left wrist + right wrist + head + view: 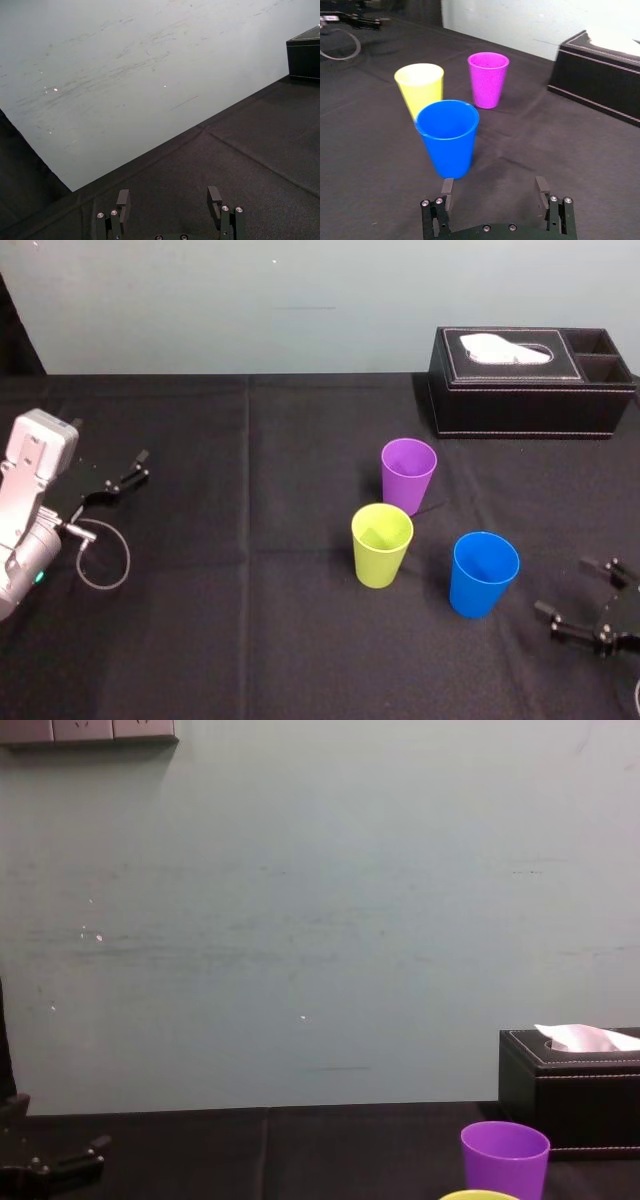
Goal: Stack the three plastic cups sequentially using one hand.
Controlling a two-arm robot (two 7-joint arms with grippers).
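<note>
A purple cup [409,473], a yellow-green cup [381,544] and a blue cup [483,573] are seen standing upright on a black table [250,590], none touching. The purple cup is set farthest back. A black tissue box [530,380] is placed behind them, to the right. The left gripper [128,476] is held far off at the left, the right gripper [568,586] near the blue cup. Both are spread wide.

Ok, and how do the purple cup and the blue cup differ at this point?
Colour: the purple cup is purple, the blue cup bright blue. Place: the purple cup stands farther back, nearer the black tissue box; the blue cup stands front right, closest to the right gripper, whose jaws are open and point at it. Both are upright, mouth up, empty, of like size, untouched and not yet stacked.
</note>
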